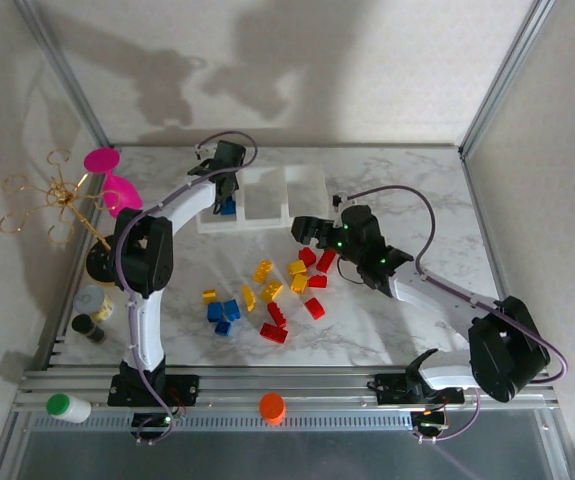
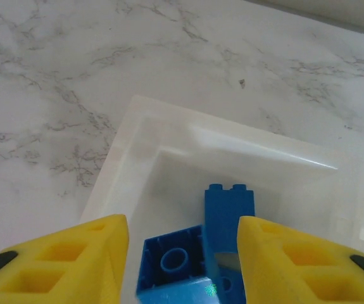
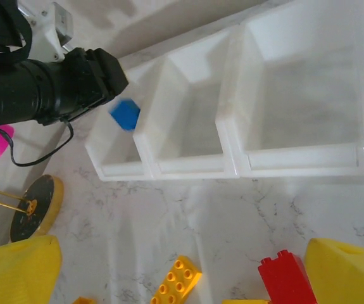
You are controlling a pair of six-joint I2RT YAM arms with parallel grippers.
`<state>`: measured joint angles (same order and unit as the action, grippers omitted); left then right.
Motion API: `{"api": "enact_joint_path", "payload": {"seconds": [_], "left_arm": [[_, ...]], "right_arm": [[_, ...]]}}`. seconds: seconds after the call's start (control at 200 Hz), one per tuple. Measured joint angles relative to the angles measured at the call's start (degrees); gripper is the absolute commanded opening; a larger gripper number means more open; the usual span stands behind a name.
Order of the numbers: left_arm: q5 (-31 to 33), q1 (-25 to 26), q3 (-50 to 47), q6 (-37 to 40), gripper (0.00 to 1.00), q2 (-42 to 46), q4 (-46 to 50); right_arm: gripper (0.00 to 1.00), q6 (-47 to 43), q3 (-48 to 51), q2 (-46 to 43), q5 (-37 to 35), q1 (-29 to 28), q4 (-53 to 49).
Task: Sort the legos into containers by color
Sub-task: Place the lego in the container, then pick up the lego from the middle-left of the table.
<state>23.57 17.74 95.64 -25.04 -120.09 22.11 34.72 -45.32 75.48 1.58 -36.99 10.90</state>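
Observation:
Three joined white containers (image 1: 267, 223) stand in a row at the back middle of the table. My left gripper (image 1: 225, 190) hangs open over the leftmost bin (image 2: 128, 158), its yellow fingers (image 2: 61, 259) on either side of the blue legos (image 2: 229, 212) lying inside. The other two bins (image 3: 232, 168) look empty. Loose yellow (image 1: 272, 291), red (image 1: 314, 308) and blue legos (image 1: 223, 312) are scattered mid-table. My right gripper (image 1: 303, 231) is open just above the far end of the pile. A red lego (image 3: 286, 278) lies close to its right finger, with a yellow one (image 3: 175, 282) under the gap.
A pink cup and a gold wire rack (image 1: 52, 200) stand at the far left beside the left arm. Small jars (image 1: 92, 312) sit at the left edge. An orange cap (image 1: 272, 406) and a green-capped bottle (image 1: 67, 407) rest on the front rail.

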Motion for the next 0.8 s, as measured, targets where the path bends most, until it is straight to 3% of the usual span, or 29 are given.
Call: {"api": "enact_joint_path", "payload": {"seconds": [0.205, 0.375, 0.576, 0.801], "left_arm": [[-2.8, 0.1, -2.9, -0.1, 0.56, 4.2, -0.7], [-8.2, 1.0, -16.1, -0.6, 0.59, 18.8, -1.3], [-11.3, 7.2, -30.1, -3.4, 0.60, 35.9, -1.1], [-12.1, 14.6, -41.9, -9.5, 0.60, 43.9, 2.9]], "right_arm": [[0.99, -1.5, 0.0, 0.0, 1.9, 0.0, -2.0], [0.99, -1.9, 0.0, -0.1, 6.8, 0.0, -3.7], [0.99, -1.9, 0.0, -1.7, 12.3, 0.0, -8.0], [0.99, -1.0, 3.5, -3.7, 14.0, -1.5, -12.0]]}}
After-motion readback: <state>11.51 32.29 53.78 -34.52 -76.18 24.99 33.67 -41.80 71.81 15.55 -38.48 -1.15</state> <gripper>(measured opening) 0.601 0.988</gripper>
